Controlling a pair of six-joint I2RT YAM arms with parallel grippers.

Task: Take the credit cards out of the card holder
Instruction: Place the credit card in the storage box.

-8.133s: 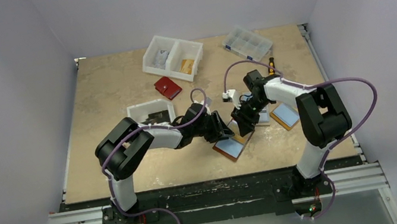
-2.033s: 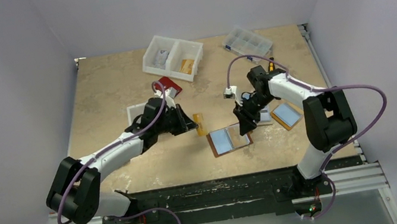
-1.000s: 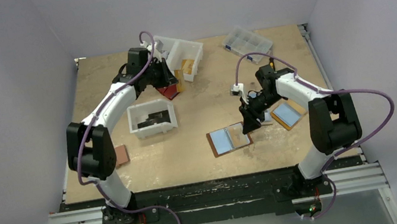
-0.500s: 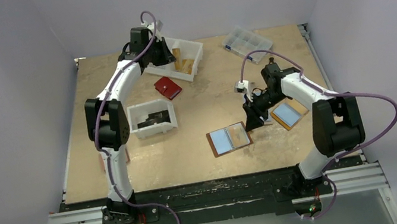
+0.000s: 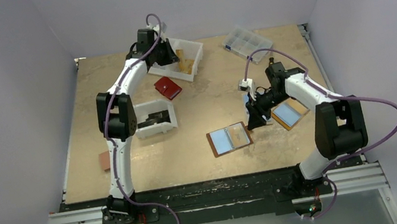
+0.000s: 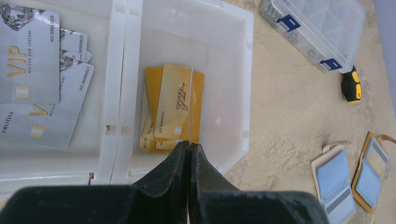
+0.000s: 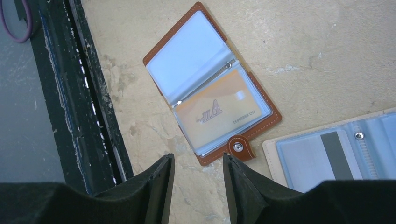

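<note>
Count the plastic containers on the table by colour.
White: 2, the divided bin and the small bin
Clear: 1, the organizer box
Total: 3

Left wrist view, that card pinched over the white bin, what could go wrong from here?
1. The left gripper pinches a gold card edge-on over the right compartment of the white bin. Released like that, it might tip against a wall rather than land flat on the gold stack.
2. The card holder lies loose near the edge of the table, holding a sleeved card. The open right gripper could drag it along.
</note>
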